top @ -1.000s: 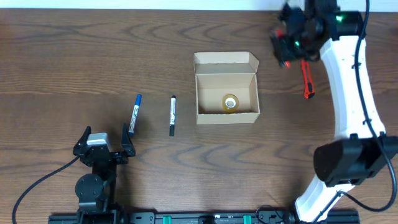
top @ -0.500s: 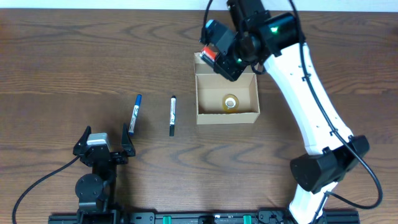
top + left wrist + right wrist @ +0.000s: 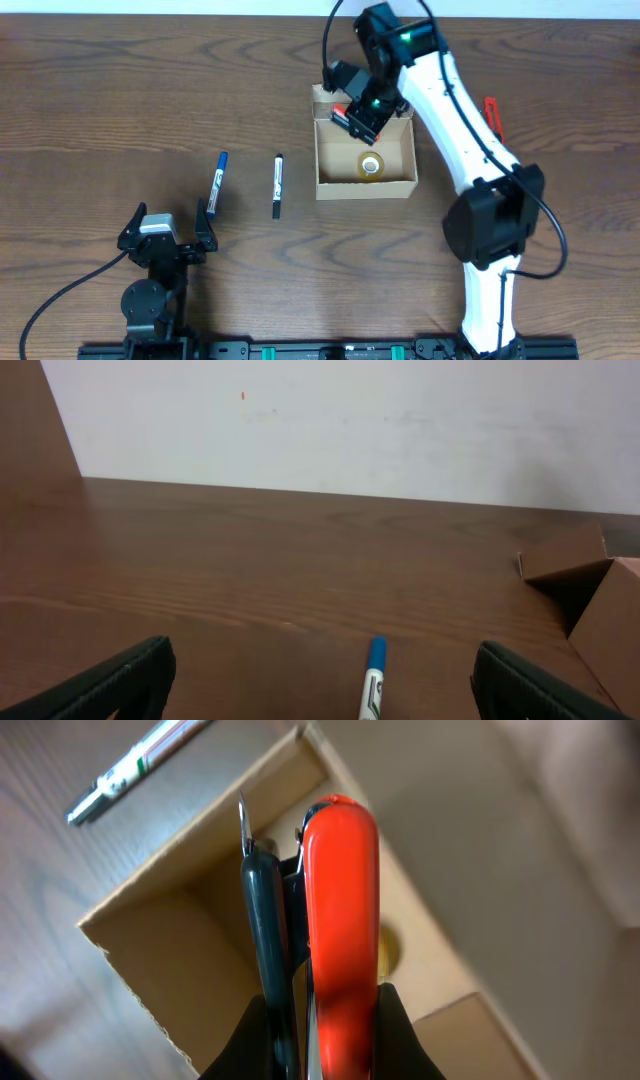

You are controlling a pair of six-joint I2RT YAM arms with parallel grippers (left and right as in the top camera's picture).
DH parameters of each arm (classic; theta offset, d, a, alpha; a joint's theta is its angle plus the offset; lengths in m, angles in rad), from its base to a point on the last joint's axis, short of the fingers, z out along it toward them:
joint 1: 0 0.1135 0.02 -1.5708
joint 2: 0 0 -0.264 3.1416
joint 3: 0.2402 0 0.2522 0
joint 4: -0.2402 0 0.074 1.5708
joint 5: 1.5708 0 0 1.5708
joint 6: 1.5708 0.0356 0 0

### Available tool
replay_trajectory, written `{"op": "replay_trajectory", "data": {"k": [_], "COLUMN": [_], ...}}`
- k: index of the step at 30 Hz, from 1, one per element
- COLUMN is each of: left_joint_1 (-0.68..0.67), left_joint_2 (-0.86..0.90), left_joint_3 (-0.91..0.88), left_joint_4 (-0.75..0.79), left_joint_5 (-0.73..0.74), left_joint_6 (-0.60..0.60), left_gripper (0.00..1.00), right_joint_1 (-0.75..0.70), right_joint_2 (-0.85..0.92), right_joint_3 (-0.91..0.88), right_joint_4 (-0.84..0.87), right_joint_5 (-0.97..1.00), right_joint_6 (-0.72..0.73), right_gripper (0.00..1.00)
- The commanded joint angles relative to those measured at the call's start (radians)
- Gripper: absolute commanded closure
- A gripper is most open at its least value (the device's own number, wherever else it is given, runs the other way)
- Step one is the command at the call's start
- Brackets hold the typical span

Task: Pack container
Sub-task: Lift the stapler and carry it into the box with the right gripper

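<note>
Container (image 3: 365, 187) sits mid-tabletop (image 3: 100, 90), lid flap to its rear, w/ a tape roll (image 3: 370, 164) inside on its floor. Right hand (image 3: 355, 115), w/ stapler (image 3: 340, 920) in it, hangs over container's rear-left part. Left of container, apart from it: first marker (image 3: 277, 185), then second marker (image 3: 217, 180) farther left. Right of container, well apart: a cutter (image 3: 493, 112). Left hand (image 3: 168, 228) is front-left of container, just in front of second marker.
</note>
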Motion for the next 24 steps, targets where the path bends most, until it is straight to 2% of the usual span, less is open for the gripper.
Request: {"op": "replay_trajectory", "data": {"k": [1, 12, 24], "left_joint_1": [0.006, 0.006, 0.006], "left_joint_2": [-0.006, -0.006, -0.006], "left_joint_3": [-0.013, -0.013, -0.013], "left_joint_4": [-0.053, -0.053, -0.053], "left_joint_5": [0.003, 0.003, 0.003], "left_joint_6": [-0.004, -0.004, -0.004], "left_gripper": [0.05, 0.05, 0.05], "right_joint_1": [0.012, 0.014, 0.013], "right_joint_2": [0.016, 0.023, 0.023], "right_joint_3": [0.01, -0.013, -0.213], "right_joint_4": [-0.017, -0.032, 0.089], "right_joint_5": [-0.034, -0.09, -0.053], "right_joint_6": [-0.016, -0.004, 0.03], "right_gripper": [0.99, 0.99, 0.99]}}
